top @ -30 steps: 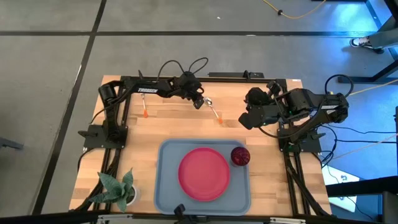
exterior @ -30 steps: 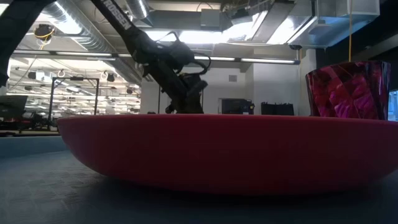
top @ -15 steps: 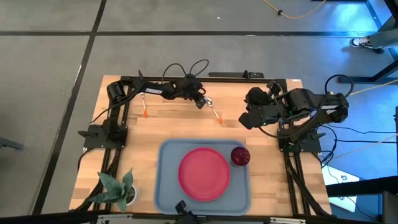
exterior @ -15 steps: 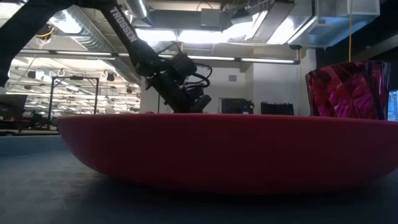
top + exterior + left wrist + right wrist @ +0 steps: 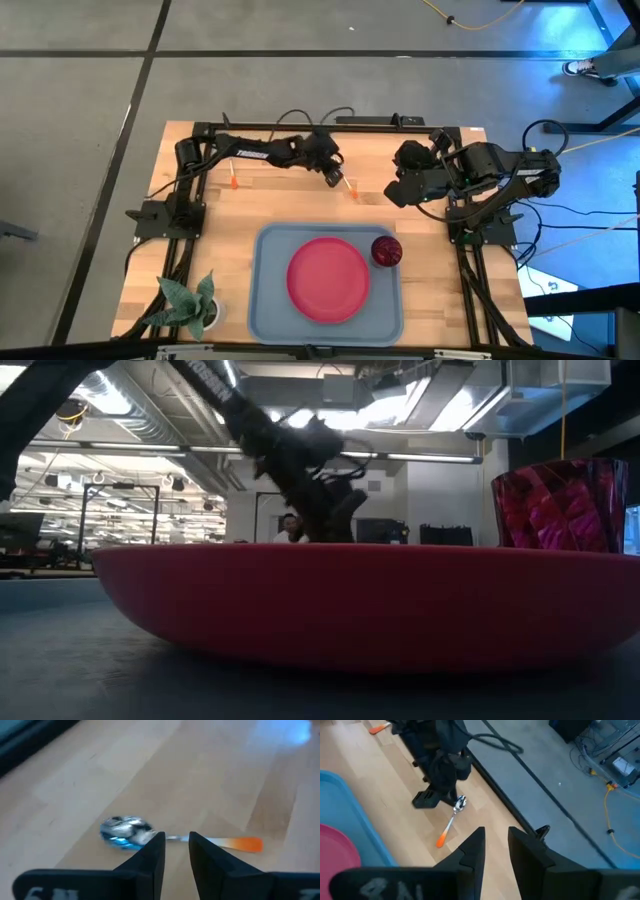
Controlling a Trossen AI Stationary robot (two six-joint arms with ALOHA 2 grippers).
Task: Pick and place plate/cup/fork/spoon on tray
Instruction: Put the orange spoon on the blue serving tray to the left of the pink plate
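The spoon [image 5: 349, 186] lies flat on the wood at the far middle of the table. Its silver bowl [image 5: 125, 829] and orange handle [image 5: 245, 843] show in the left wrist view. My left gripper [image 5: 333, 178] is open, low over the spoon's neck [image 5: 176, 838], beside the bowl. The fork [image 5: 233, 180] lies at the far left, partly under the left arm. The plate [image 5: 328, 278] and the cup [image 5: 387, 250] stand on the tray [image 5: 262, 300]. My right gripper [image 5: 393, 195] waits open at the far right. My left gripper's fingertips [image 5: 158, 842] stand over the spoon's neck, coming from above at a slant from the table's left. The gap between them lies along the spoon. They do not touch it.
A small potted plant [image 5: 190, 300] stands at the near left corner. Bare wood lies between the spoon and the tray's far rim [image 5: 320, 228]. A person [image 5: 290, 528] shows in the room behind the table.
My left gripper has moved toward the table's right edge and a little nearer, coming down from beside the spoon's bowl to over its neck. The spoon has stayed where it was.
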